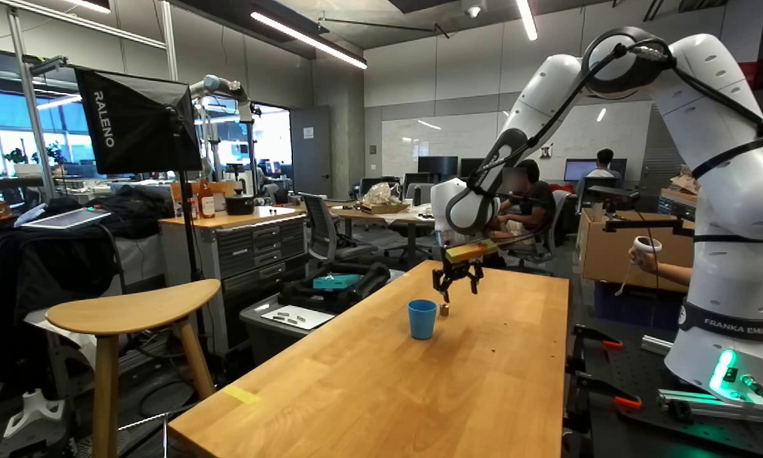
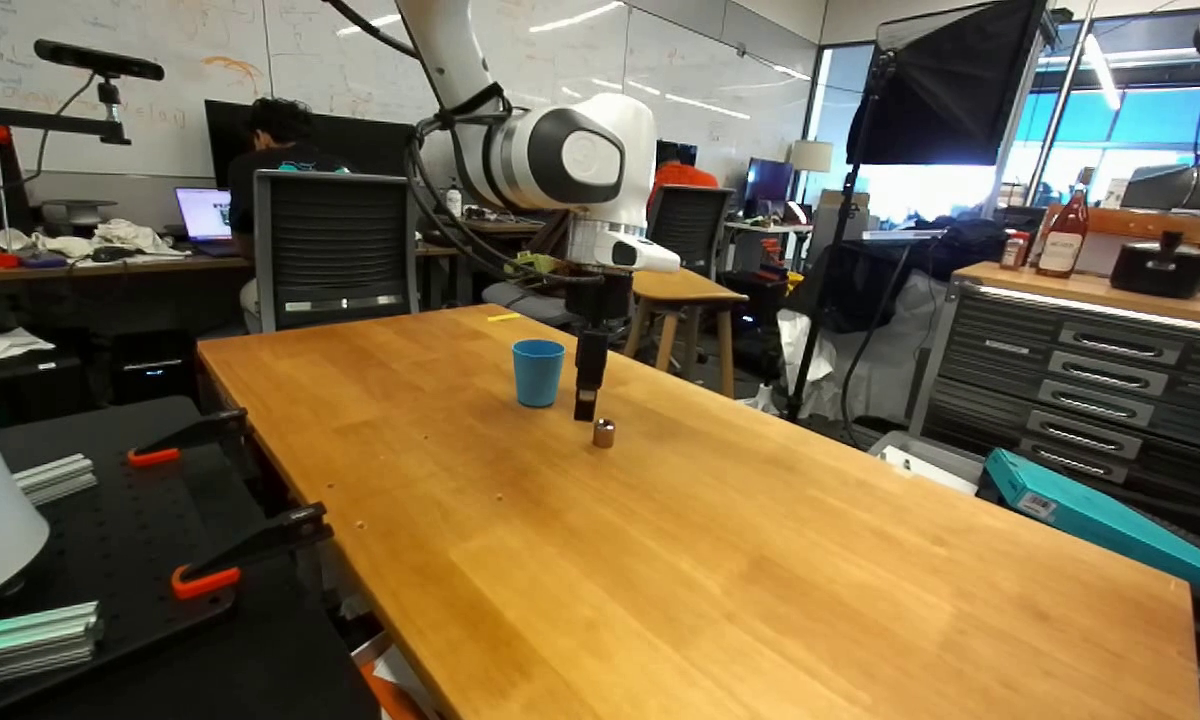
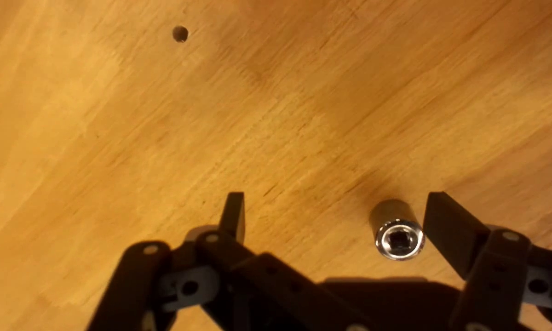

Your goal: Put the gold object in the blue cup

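Two fingers (image 3: 233,216) on your tool (image 3: 336,220) are spread wide, and you're not holding anything with them. The wrist view is the one to trust right now: your gold object (image 3: 398,234) shows up between them, but way off centre, just beside the finger on the right side of that view. Can't tell if it's touching; the fingertips (image 1: 445,296) look a bit higher than it in an exterior view. It's a stubby metal cylinder, honestly more coppery than gold, with a square hole in its top, and it's standing upright on the tabletop (image 1: 483,381), so its axis points straight up and any side is as good as another to pinch.

So imo it all hangs on that sideways offset. Come straight down as you are and I'd bet that finger clips the rim and tips the thing over. I'd slide toward the right of the wrist view until it's centred, then drop and squeeze.

Next out, you've got the blue cup (image 2: 537,373), upright in both exterior views, near the gold object but clearly apart from it. Should be a short hop once you've got a grip, just lift above the cup's rim first. Further along the tabletop there's a strip of yellow tape (image 1: 241,394), well apart from both, so ignore it.
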`<state>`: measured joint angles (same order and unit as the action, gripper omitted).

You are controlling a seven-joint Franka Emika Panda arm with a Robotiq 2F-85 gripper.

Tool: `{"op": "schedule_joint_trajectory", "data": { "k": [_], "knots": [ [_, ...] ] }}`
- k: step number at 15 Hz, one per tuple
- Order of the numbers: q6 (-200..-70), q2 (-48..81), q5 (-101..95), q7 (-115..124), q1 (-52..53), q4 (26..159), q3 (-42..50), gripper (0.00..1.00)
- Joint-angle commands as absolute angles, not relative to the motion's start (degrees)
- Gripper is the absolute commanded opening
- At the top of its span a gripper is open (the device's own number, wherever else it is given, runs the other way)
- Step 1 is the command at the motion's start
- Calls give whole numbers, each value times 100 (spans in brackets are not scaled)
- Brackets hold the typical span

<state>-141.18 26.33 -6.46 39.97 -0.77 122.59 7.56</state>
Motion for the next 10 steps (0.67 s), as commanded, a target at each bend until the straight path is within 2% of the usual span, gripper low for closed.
{"op": "schedule_joint_trajectory", "data": {
  "k": [1, 8, 9, 10],
  "knots": [
    [-14467, 3143, -638, 4296, 201, 11987, 1010, 100],
    [-14713, 3623, -403, 4516, 241, 11515, 1113, 100],
    [-14739, 3644, -378, 4528, 244, 11474, 1128, 75],
    [-14793, 3657, -360, 4536, 251, 11453, 1133, 75]
  ]
}}
